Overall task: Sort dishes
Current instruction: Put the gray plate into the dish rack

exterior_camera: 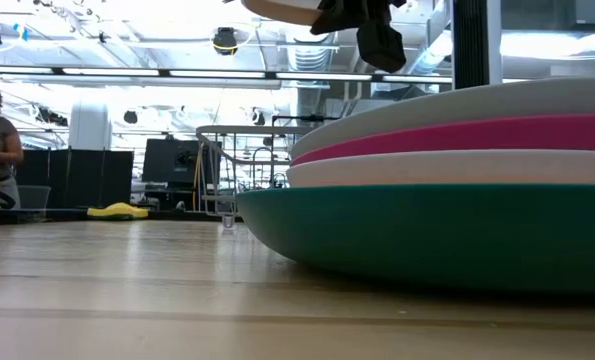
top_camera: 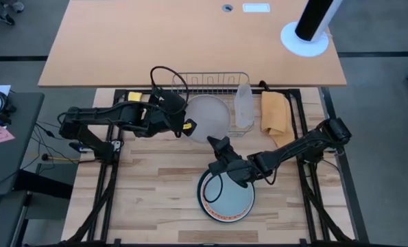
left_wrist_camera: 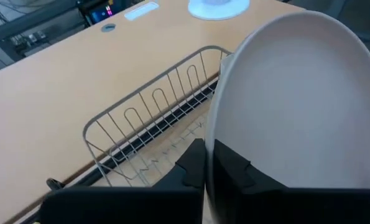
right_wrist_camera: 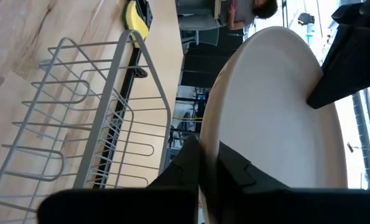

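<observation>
1. Left gripper (top_camera: 183, 123): we see it clamped on the rim of the pale plate (top_camera: 208, 118), on the side facing the worktop's left edge. In its own wrist view the left gripper (left_wrist_camera: 209, 155) has a finger on either face of the pale plate (left_wrist_camera: 296, 99)
2. Right gripper (top_camera: 221, 145): it reaches in from the worktop's right edge and meets the same plate at its near rim. In its wrist view the right gripper (right_wrist_camera: 208, 152) straddles the rim of the pale plate (right_wrist_camera: 272, 118), so we judge it closed on the plate too
3. The plate is therefore held by both arms at once, off the worktop (top_camera: 156, 192) and above its far half. In the low view the pale plate (exterior_camera: 277, 8) shows as a thin sliver high up, so it lies close to flat
4. The relation that matters: the wire rack (top_camera: 210, 82) sits largely beneath the plate, against the worktop's far edge, with its long axis running along that edge. The plate overlaps much of the rack's depth in the high view
5. Our judgement: the left gripper is the nearer to the rack. To slot in, the plate must be tipped onto its edge and lowered, and one arm must let go first
6. The stack of plates (top_camera: 225, 195) waits near the worktop's near edge, well apart from the rack. In the low view the stack of plates (exterior_camera: 447, 190) shows grey, magenta, pale and green layers
7. Another pale plate (top_camera: 243, 106) stands on edge at the rack's right end, something to watch when tipping
</observation>
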